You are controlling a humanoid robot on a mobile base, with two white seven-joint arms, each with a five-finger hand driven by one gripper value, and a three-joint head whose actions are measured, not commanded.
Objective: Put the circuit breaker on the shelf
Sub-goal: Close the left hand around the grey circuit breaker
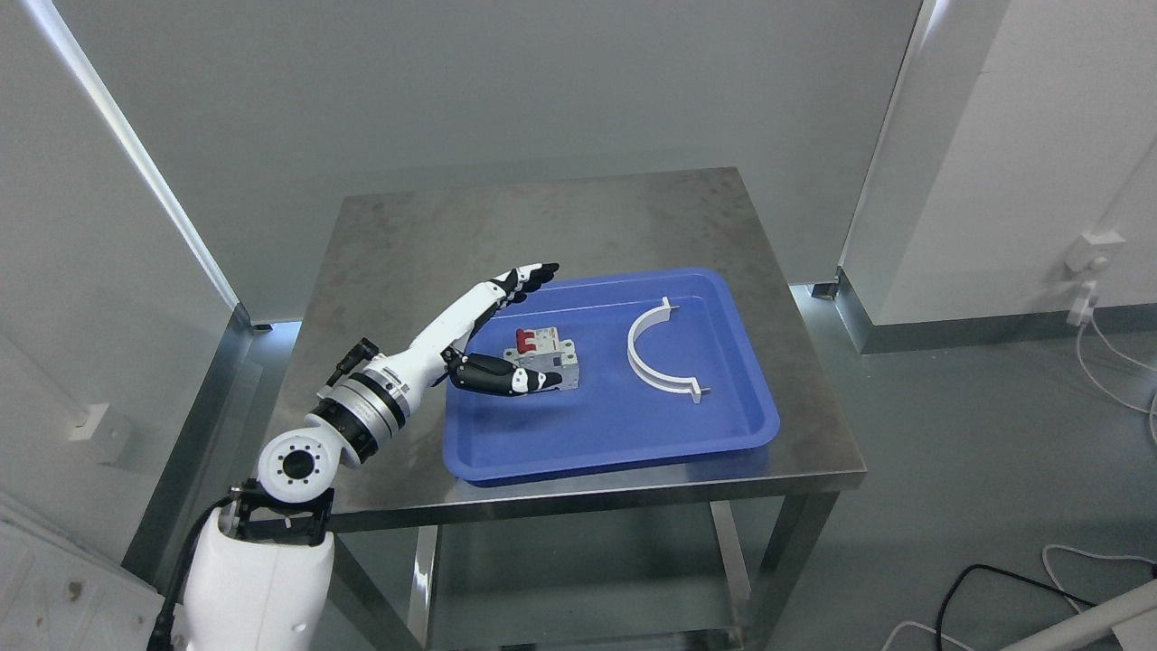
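The step looks like the reach before the grasp. The left hand (493, 339) is spread and holds nothing: long fingers above the small grey circuit breaker with red switches (546, 353), thumb just in front of it. The breaker lies in the blue plastic tray (723, 434) on the steel bench (587, 217), beside a white curved clamp (657, 354). Next, I think, the fingers must close around it. No shelf is visible.
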